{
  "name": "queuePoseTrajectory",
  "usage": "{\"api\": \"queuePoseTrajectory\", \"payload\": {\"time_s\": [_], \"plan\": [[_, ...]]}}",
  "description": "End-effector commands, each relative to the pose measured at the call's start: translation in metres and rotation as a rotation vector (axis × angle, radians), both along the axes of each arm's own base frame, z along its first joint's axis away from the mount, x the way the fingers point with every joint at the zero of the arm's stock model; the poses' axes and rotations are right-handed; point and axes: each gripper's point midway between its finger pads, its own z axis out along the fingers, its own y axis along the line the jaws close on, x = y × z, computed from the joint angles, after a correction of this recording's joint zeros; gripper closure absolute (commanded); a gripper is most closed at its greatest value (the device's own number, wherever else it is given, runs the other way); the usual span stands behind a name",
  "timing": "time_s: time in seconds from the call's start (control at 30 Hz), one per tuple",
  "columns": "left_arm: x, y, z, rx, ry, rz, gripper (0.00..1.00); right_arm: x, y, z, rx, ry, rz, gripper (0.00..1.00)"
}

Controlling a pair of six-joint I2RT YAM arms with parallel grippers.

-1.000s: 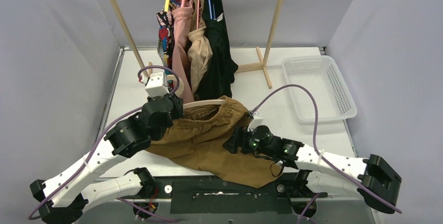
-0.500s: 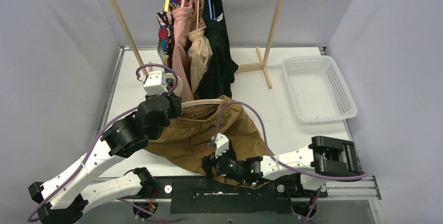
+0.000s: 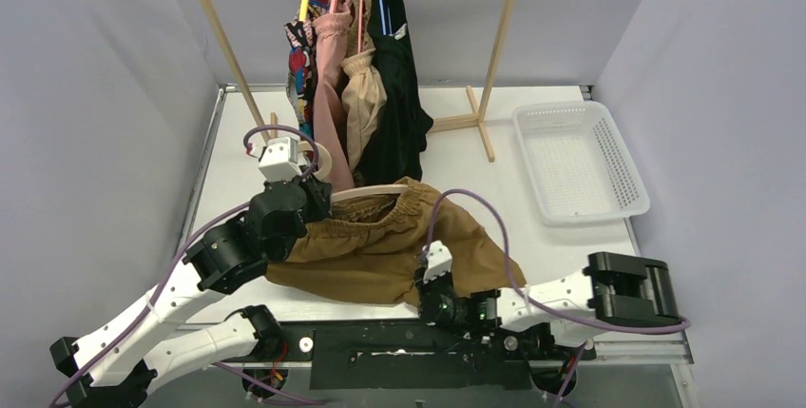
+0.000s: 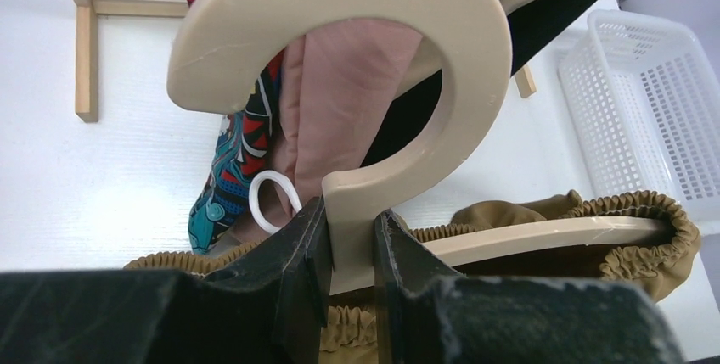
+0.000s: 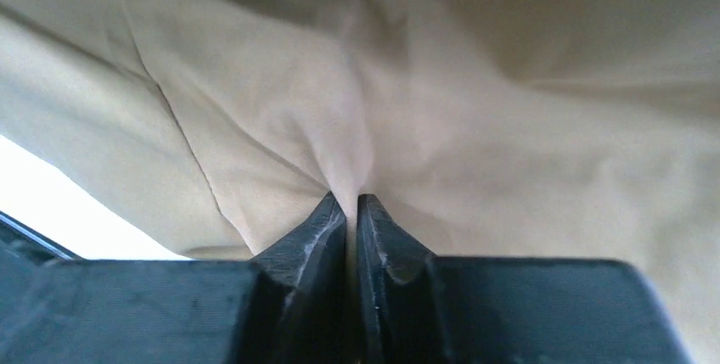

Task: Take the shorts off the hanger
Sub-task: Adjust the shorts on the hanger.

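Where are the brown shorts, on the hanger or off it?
On the hanger. The gathered waistband of the brown shorts wraps around its bar, and the left gripper grips its neck.

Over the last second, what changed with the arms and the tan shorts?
The right gripper came down onto the tan-brown shorts and closed on a pinch of cloth; the hem bunched in. Unchanged: the left gripper stays clamped on the hanger neck, the other pairs hang on the rack, and the basket sits where it was.
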Motion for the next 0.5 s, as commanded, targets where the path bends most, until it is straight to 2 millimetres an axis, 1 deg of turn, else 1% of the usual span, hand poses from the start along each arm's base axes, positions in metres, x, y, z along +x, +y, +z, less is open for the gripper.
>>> {"api": "queuePoseTrajectory", "payload": {"time_s": [0.0, 0.07, 0.13, 0.2, 0.23, 0.27, 0.3, 0.33, 0.4, 0.47], "plan": [[0.004, -0.013, 0.031, -0.087, -0.089, -0.048, 1.00, 0.034, -0.007, 0.062, 0.198, -0.114, -0.157, 0.95], [0.003, -0.021, 0.034, -0.081, -0.100, -0.102, 1.00, 0.050, -0.014, 0.082, 0.253, -0.107, -0.207, 0.95], [0.001, -0.029, 0.039, -0.082, -0.113, -0.153, 1.00, 0.064, -0.013, 0.109, 0.337, -0.098, -0.202, 0.94], [-0.001, -0.034, 0.047, -0.095, -0.127, -0.185, 1.00, 0.073, -0.008, 0.141, 0.446, -0.124, -0.162, 0.91], [-0.001, -0.034, 0.050, -0.100, -0.131, -0.189, 1.00, 0.077, -0.009, 0.153, 0.488, -0.144, -0.157, 0.89], [-0.001, -0.035, 0.052, -0.103, -0.133, -0.191, 1.00, 0.080, -0.011, 0.161, 0.519, -0.157, -0.162, 0.86], [-0.001, -0.035, 0.054, -0.105, -0.135, -0.189, 1.00, 0.084, -0.015, 0.163, 0.524, -0.162, -0.174, 0.81], [-0.001, -0.034, 0.055, -0.106, -0.136, -0.185, 1.00, 0.085, -0.016, 0.159, 0.517, -0.148, -0.182, 0.76], [0.000, -0.033, 0.054, -0.106, -0.132, -0.174, 1.00, 0.084, -0.021, 0.138, 0.480, -0.076, -0.220, 0.71], [0.000, -0.032, 0.053, -0.102, -0.128, -0.169, 1.00, 0.076, -0.027, 0.115, 0.454, 0.035, -0.268, 0.68]]}}
